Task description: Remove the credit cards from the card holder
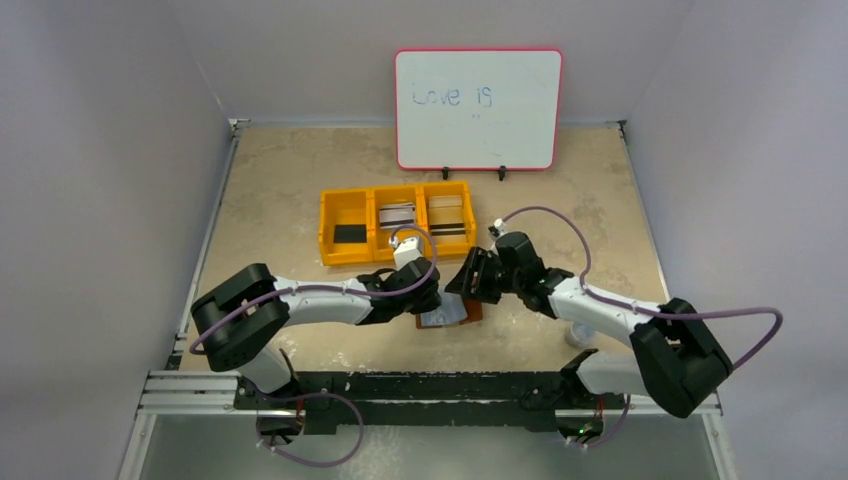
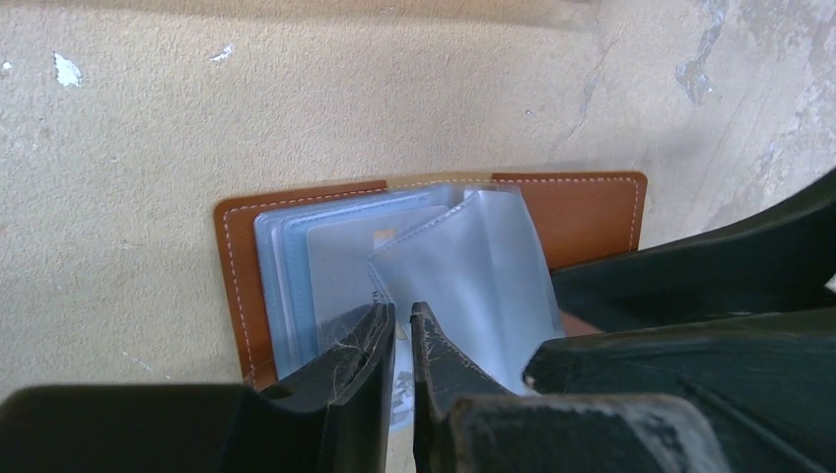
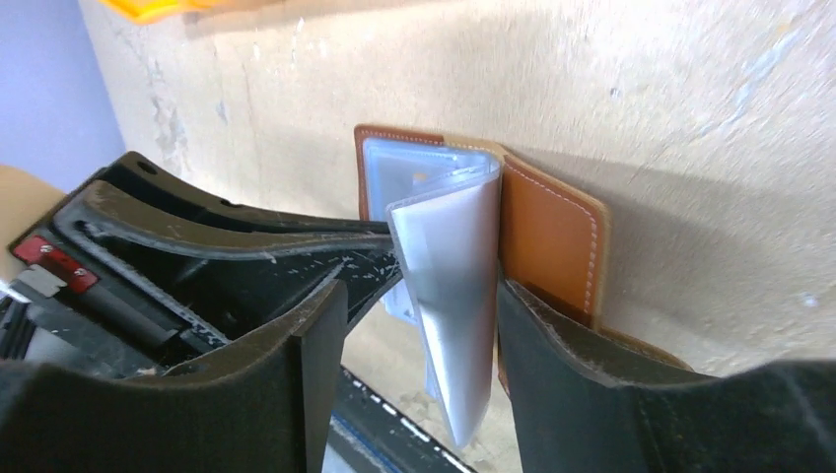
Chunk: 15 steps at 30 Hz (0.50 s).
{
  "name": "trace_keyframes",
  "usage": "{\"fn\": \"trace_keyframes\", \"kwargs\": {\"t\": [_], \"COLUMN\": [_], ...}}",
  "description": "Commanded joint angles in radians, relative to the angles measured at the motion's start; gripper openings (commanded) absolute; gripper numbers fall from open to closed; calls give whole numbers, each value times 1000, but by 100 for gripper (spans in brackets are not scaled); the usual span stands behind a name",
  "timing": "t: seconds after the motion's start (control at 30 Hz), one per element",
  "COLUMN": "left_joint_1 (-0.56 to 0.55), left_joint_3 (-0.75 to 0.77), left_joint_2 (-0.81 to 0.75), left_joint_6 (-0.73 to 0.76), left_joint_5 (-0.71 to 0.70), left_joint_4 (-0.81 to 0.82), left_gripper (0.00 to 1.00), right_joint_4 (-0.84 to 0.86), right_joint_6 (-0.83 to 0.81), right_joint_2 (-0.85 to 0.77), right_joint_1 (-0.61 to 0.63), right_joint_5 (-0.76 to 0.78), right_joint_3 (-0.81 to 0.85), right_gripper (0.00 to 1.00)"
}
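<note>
From the top camera I see the card holder (image 1: 462, 314) lying open on the table (image 1: 290, 180), near the front edge and between the two arms. The left gripper (image 1: 430, 298) is at its left side and the right gripper (image 1: 468, 283) at its upper right; both are low over it. Behind them stands a yellow bin (image 1: 327, 225) with credit cards (image 1: 397, 215) in its three compartments: one black, some grey-white, some beige with a dark stripe. A whiteboard (image 1: 478, 108) stands at the back.

In the left wrist camera the card holder (image 2: 592, 212) lies flat with its brown leather down and its clear sleeves (image 2: 473, 276) fanned upward. One pale card (image 2: 345, 261) sits inside a sleeve, with a small orange mark at its top. The left gripper (image 2: 402, 317) has its fingers (image 2: 360, 365) almost together, with only a thin slit between them, and the tips are at the near edge of the sleeves. I cannot tell if they pinch a sleeve or a card.

In the right wrist camera the right gripper (image 3: 422, 296) has its fingers wide apart. The raised sleeves (image 3: 453, 266) stand between them, and the right finger lies against the brown cover (image 3: 552, 236). The dark left gripper (image 3: 227, 236) reaches in from the left and touches the sleeves.
</note>
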Motion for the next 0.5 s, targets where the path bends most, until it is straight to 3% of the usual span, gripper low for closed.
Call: {"fn": "trace_keyframes", "kwargs": {"t": [0.0, 0.3, 0.47], "left_joint_1": [4, 5, 4], "left_joint_3": [-3, 1, 5], "left_joint_2": [9, 10, 6], "left_joint_6": [-12, -11, -8], "left_joint_5": [5, 5, 0], "left_joint_4": [36, 45, 41], "left_gripper": [11, 13, 13], "right_joint_4": [-185, -313, -331], "right_joint_6": [-206, -349, -384], "right_joint_2": [-50, -52, -2], "right_joint_1": [25, 209, 247], "right_joint_5": [130, 308, 367], "right_joint_3": [82, 183, 201], "right_gripper": [61, 72, 69]}}
